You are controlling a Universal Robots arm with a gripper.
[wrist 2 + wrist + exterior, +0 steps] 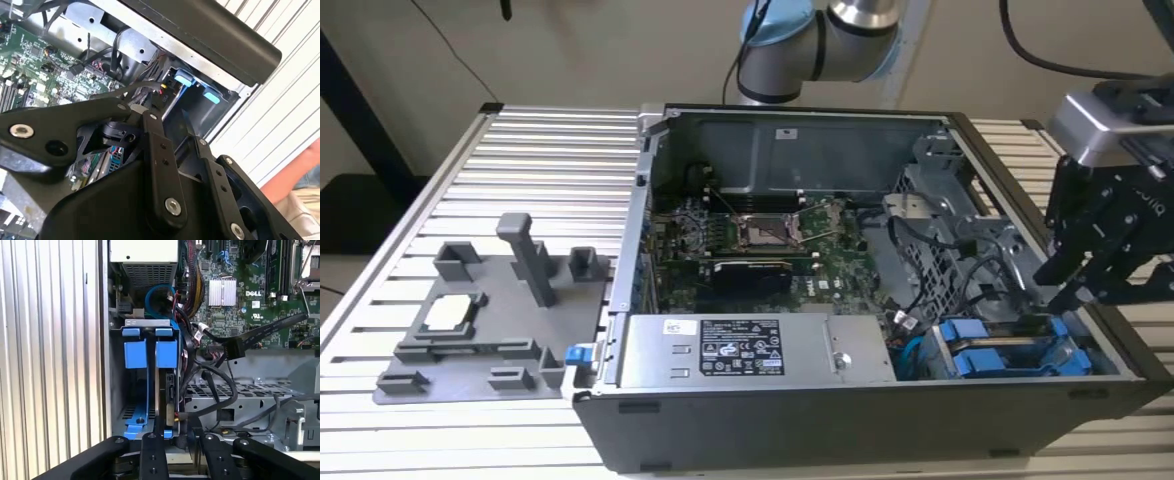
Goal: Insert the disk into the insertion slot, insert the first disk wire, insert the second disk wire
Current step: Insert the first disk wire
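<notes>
The disk [169, 390] stands edge-on inside the insertion slot [116, 371] of the grey drive cage, with its blue carrier tab [166, 353] at the cage mouth. A second blue tab [135, 353] sits beside it. In the exterior view the blue carriers [998, 352] lie at the case's near right corner. My gripper [1086, 292] hangs just above and behind that cage, and its black links [175, 436] are part open above the disk's rear end. Black disk wires [216, 386] loop beside the cage, one ending in a loose black connector [227, 347]. Another connector [168, 85] lies near my gripper [144, 111].
The open computer case [620, 290] holds a motherboard [761, 235] and a grey labelled power-supply box [736, 350]. A dark grey fixture tray [480, 320] lies on the slatted table at the exterior view's left. A person's sleeve [295, 175] shows beyond the case.
</notes>
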